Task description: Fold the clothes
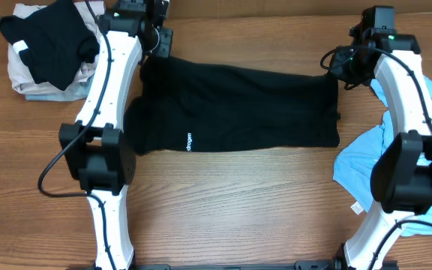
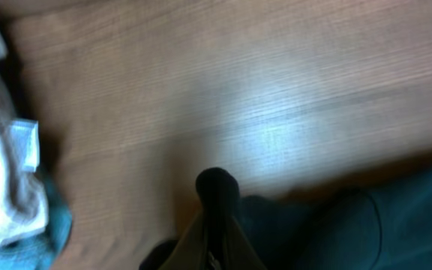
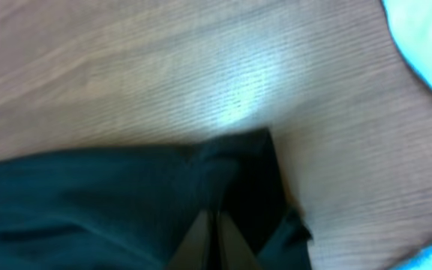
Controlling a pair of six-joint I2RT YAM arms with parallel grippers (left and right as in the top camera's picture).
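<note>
Left wrist view: the left pincer (image 2: 216, 229) is clenched, its two fingers pressed together with a bunched edge of the black T-shirt (image 2: 351, 225) caught at their tips. The picture is blurred, so finer detail of the grip is unclear. In the right wrist view the right pincer (image 3: 217, 229) is likewise clenched on a corner of the same shirt, and the dark cloth spreads away to the left of it.

From overhead, the two pincers hold the shirt's far corners, one at the far left and one at the far right. The shirt's far edge is held up off the table and its near edge rests on the middle of it, with small white lettering (image 1: 188, 141) near its near edge. A light blue T-shirt (image 1: 362, 154) lies crumpled at the right, partly under the right arm, with a white tag (image 1: 356, 206) at its near end. A heap of clothes (image 1: 47, 45) sits at the far left corner, a black garment on top of pale ones.
</note>
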